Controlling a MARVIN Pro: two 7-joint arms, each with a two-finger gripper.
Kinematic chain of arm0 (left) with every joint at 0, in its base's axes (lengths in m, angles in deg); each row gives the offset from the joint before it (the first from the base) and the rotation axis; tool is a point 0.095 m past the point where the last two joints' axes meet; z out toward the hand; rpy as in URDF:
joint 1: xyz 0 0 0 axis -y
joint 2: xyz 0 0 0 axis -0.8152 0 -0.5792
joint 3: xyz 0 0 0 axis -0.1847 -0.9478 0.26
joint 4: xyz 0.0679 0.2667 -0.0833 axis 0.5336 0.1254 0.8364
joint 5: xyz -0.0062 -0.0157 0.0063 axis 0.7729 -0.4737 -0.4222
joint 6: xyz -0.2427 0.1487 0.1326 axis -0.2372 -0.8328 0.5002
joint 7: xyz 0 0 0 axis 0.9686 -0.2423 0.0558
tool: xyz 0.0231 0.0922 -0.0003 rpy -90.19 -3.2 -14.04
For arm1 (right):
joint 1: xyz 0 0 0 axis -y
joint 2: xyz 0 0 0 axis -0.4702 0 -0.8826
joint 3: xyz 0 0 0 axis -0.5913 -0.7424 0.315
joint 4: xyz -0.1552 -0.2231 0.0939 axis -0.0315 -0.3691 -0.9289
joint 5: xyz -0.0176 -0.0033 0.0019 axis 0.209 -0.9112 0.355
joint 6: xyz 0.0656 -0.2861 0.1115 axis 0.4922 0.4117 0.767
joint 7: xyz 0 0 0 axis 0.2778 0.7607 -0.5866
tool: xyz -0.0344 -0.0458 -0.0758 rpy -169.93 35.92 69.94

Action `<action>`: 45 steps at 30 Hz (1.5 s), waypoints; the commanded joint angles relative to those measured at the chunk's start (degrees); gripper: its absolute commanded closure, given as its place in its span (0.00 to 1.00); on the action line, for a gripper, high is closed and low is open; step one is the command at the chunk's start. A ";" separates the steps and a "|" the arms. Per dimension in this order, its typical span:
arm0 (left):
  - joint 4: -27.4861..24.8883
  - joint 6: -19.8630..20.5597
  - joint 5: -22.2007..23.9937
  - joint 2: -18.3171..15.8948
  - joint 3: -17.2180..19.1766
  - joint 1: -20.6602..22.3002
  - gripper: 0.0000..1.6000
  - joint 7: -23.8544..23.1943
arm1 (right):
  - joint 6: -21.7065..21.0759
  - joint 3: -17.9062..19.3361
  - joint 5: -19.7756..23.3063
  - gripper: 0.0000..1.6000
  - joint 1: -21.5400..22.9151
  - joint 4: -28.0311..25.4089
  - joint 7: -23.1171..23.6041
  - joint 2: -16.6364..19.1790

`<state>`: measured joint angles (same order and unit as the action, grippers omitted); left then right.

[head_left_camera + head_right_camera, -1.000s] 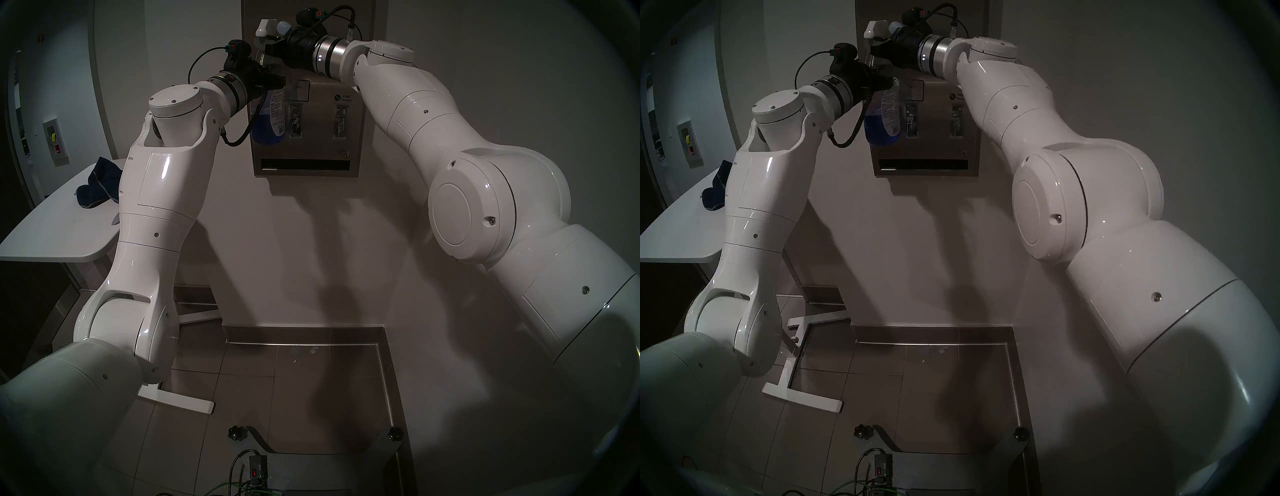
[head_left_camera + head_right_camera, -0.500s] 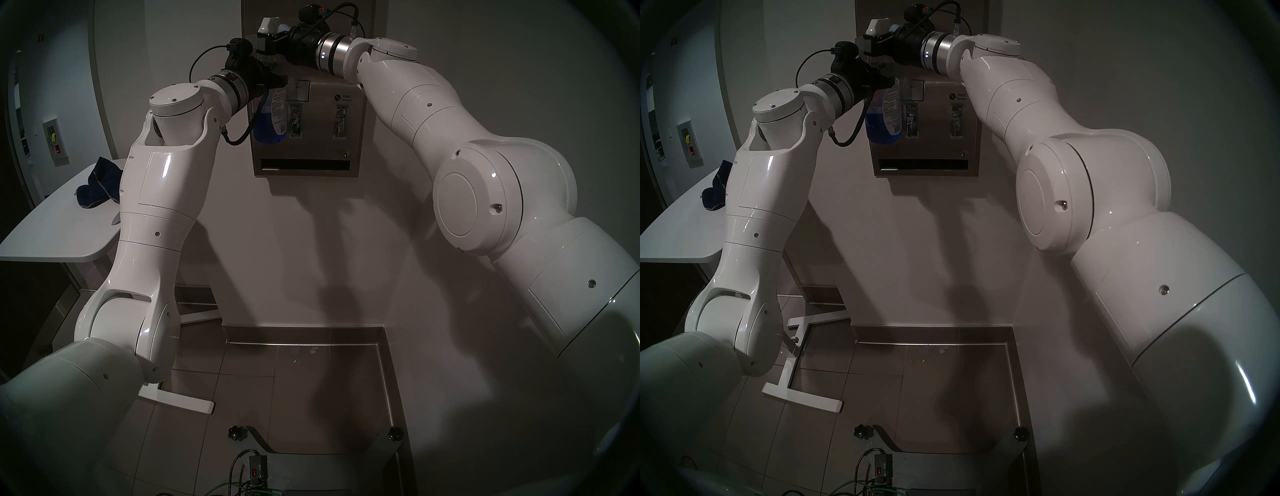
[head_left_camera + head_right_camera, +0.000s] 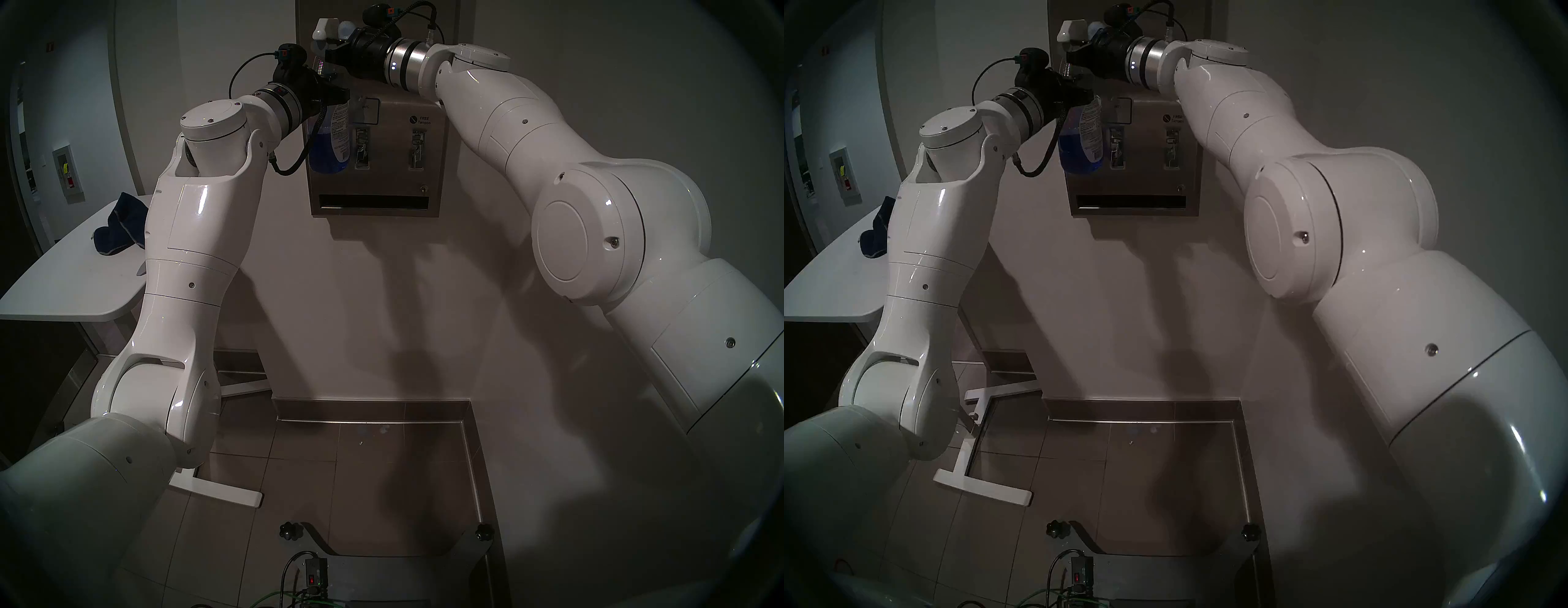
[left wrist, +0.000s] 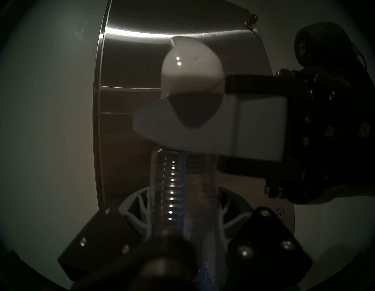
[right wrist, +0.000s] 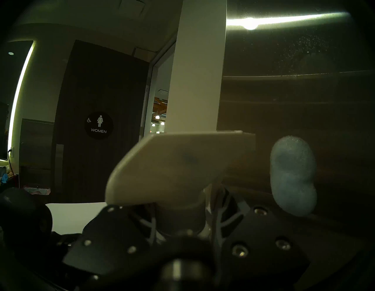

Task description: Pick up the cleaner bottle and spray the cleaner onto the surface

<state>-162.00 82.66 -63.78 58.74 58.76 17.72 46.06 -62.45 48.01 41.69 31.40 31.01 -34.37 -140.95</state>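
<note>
My left gripper (image 3: 337,95) is shut on the upper body of the cleaner bottle (image 3: 329,148), held upright in front of the steel dispenser panel (image 3: 382,182). Blue liquid fills its lower part. In the left wrist view the ribbed neck (image 4: 172,193) rises between my fingers. My right gripper (image 3: 331,47) is shut on the white trigger head (image 3: 323,29); in the right wrist view the head (image 5: 172,168) sits just above that gripper (image 5: 186,221). A white foamy blob (image 5: 292,176) clings to the steel (image 5: 304,101) beside the nozzle.
A white table (image 3: 63,288) with a dark blue cloth (image 3: 121,225) stands at the left, partly behind my left arm. Its white legs (image 3: 212,492) rest on the tiled floor. The panel has two levers (image 3: 360,148) and a dark slot (image 3: 373,200). A door with a WOMEN sign (image 5: 98,126) shows far off.
Both arms have lifted the bottle slightly. The trigger head shifted a little right half a second ago and is back to the left now.
</note>
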 commanded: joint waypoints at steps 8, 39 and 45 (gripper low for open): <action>-1.92 -2.53 -0.14 0.32 0.71 4.53 1.00 -0.64 | 2.82 -0.11 -0.29 0.00 4.69 -0.09 3.62 1.94; -0.71 -4.76 -0.92 0.68 1.07 5.02 1.00 -2.26 | 10.33 4.61 2.47 0.00 3.80 1.18 11.66 12.66; -0.63 -4.94 -1.05 0.75 1.15 5.05 1.00 -2.44 | 14.35 7.68 4.07 0.00 2.64 0.84 8.49 14.32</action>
<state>-160.48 80.30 -64.75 59.32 58.91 18.18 43.46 -52.39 52.27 43.29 32.78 34.01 -22.24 -129.74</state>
